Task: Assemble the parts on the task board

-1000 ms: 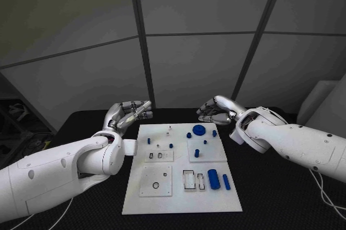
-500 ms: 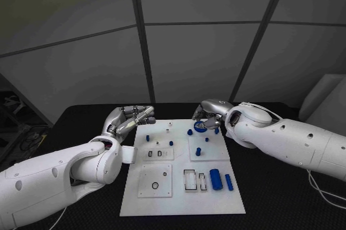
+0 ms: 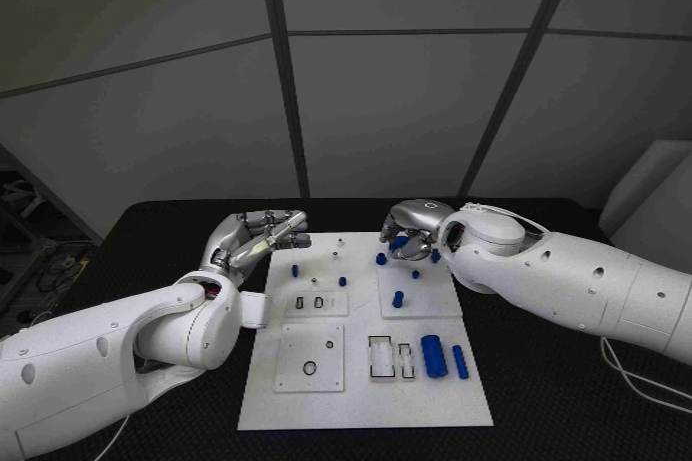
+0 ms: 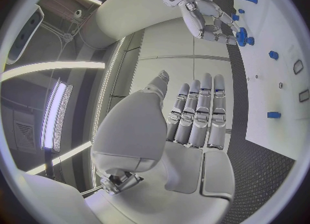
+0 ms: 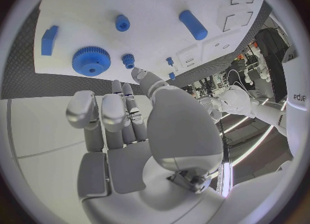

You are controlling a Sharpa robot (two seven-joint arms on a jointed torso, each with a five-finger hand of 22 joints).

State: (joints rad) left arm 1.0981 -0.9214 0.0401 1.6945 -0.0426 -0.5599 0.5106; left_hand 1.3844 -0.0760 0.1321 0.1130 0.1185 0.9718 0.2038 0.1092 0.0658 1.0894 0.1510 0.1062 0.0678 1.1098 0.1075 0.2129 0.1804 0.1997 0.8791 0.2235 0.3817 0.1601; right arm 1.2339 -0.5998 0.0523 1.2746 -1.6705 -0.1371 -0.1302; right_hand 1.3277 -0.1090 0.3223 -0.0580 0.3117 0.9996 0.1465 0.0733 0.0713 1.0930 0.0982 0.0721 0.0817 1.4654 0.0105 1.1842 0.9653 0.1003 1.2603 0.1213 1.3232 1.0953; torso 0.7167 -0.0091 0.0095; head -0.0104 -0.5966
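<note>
Your right hand [image 3: 408, 233] had its fingers curled downward over the large blue toothed gear [image 5: 91, 61], at the upper centre of the head view; you could not tell whether they touched or gripped it. The gear lay flat near the far edge of the white rectangular task board [image 3: 368, 401]. Your left hand [image 3: 257, 237] hovered at that board's upper left corner, fingers straight and side by side, holding nothing. Further down the board, a thick blue cylinder [image 3: 433, 356] and a slimmer blue bar [image 3: 460, 361] lay with their long axes running from near edge to far edge. In the right wrist view, the only legible writing read "arpa".
</note>
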